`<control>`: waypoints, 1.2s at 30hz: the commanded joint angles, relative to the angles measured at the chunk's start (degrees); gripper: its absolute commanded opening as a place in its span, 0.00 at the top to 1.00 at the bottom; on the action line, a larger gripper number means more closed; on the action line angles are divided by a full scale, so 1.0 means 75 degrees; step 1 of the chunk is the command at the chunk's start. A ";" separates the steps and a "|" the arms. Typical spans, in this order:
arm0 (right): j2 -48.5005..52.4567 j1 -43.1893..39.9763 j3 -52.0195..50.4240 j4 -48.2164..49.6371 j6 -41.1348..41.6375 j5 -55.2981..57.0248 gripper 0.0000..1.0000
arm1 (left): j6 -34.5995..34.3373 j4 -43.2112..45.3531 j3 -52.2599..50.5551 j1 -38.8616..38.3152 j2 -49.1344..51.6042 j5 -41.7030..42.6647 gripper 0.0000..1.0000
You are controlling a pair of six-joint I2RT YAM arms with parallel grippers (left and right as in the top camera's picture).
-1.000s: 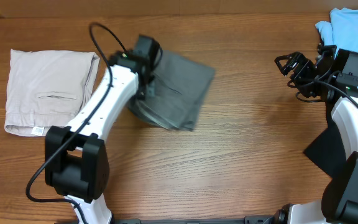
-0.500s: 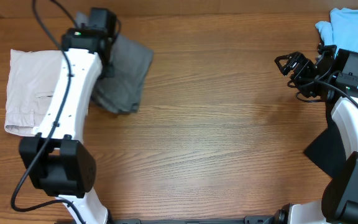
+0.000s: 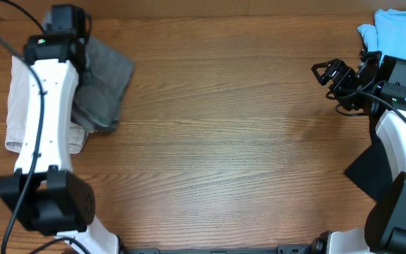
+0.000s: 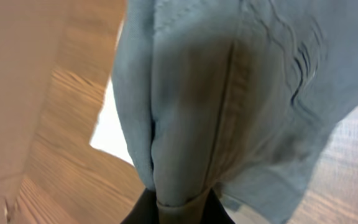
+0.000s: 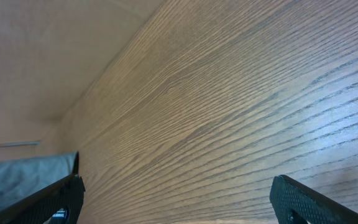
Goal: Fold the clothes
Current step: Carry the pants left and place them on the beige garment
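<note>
The dark grey shorts (image 3: 108, 81) hang from the left hand at the far-left back of the bench (image 3: 245, 141), partly above the beige shorts (image 3: 20, 106). The left hand (image 4: 179, 210) is pressed together on a fold of the grey cloth, which gathers into soft pleats around a stitched seam in the wrist view. The fabric looks light, limp and thin: it should sag from any single pinch, slide easily over the wood, and hold no shape by itself (nothing about it seems fragile). A grip at a doubled edge, such as the waistband, a hem or that seam, would likely hold better than a pinch mid-panel, and two corners taken together would keep it flat enough to fold. The right hand (image 3: 328, 74) hangs spread and empty above bare wood at the right, near the light-blue shirt (image 3: 393, 35). No bin, basket or other container shows in any view.
</note>
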 commanded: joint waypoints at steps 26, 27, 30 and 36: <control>-0.0020 0.0009 0.0041 0.0041 0.0029 -0.0041 0.00 | -0.0201 0.0434 0.0303 0.2276 0.0221 0.0452 0.02; -0.0020 0.0009 0.0041 0.0041 0.0029 -0.0041 0.00 | -0.0440 0.0431 0.0309 0.2352 0.0221 0.0227 0.00; -0.0020 0.0009 0.0041 0.0041 0.0029 -0.0041 0.00 | -0.0764 0.0411 0.0367 0.2602 0.0122 0.0551 0.00; -0.0020 0.0009 0.0041 0.0041 0.0029 -0.0041 0.00 | -0.0472 0.0239 0.0356 0.2804 0.0038 0.3485 0.55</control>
